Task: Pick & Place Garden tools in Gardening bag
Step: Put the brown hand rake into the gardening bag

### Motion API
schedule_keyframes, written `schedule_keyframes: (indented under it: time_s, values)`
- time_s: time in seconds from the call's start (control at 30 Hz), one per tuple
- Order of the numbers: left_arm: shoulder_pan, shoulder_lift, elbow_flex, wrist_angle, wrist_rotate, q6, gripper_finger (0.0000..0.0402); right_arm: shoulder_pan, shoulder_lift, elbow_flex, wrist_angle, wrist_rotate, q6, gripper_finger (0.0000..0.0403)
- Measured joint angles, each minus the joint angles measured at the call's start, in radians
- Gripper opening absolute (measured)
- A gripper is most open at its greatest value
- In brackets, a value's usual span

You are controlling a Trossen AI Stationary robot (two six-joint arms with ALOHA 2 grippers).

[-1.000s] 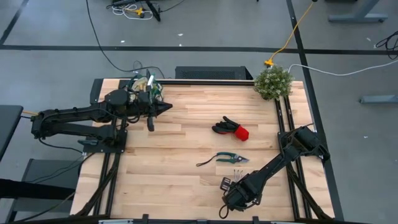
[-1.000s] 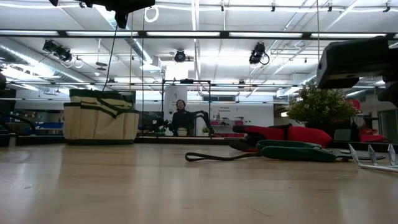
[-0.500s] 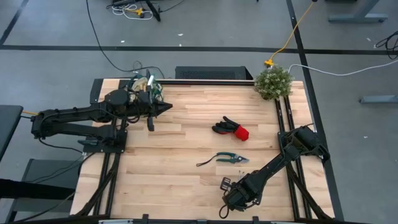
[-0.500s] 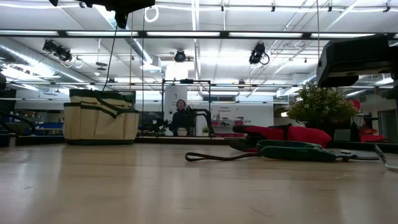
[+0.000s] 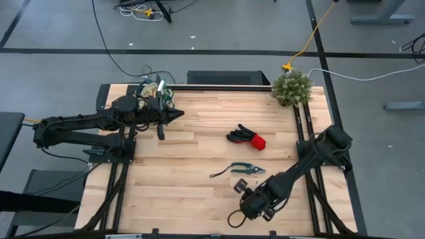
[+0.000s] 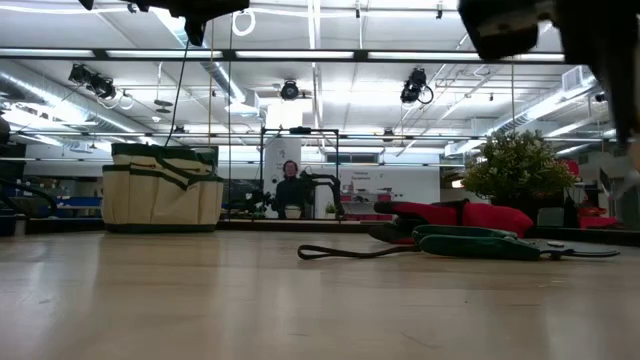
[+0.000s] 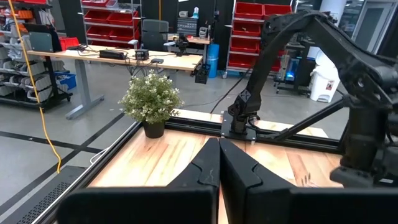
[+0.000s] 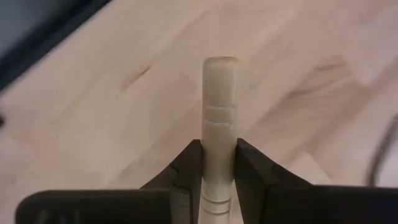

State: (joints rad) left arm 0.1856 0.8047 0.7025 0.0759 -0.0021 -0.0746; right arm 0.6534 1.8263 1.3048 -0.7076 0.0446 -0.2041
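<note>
- The right end effector [image 8: 219, 163] was clenched on a pale wooden handle [image 8: 219, 106], its dark fingers [image 8: 188, 167] pressing either side of it; the handle's rounded end stuck out past them, above the table [image 8: 112, 112].
- From above, the right end effector [image 5: 255, 202] was near the table's front edge, with its small dark wrist camera [image 5: 240, 186] showing just beside it.
- The shears [image 5: 247, 168] lay on the table between that end effector and the gloves [image 5: 246, 137], apart from both.
- The bag [image 5: 154, 91] stood at the table's far left corner; in the low view it stood upright [image 6: 162, 188].
- The left end effector [image 5: 178, 114] was shut and empty, held just beside the bag.
- The plant [image 5: 291, 87] stood at the far right corner.
</note>
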Motion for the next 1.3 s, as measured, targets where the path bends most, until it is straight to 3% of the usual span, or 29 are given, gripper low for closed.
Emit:
schedule_keyframes:
  time_s: [0.3,0.83,1.3]
  values:
    - [0.000,0.000,0.000,0.001,0.000,0.000,0.0004,-0.070,-0.127,0.001,0.016,0.000,0.075,0.0068]
    - [0.000,0.000,0.000,0.001,-0.001,-0.002,0.0004,-0.315,-0.383,0.001,0.038,0.054,0.120,0.0062]
    - [0.000,0.000,0.000,0.019,0.033,-0.020,0.0003,-0.440,-0.460,0.002,0.411,0.149,0.220,0.0061]
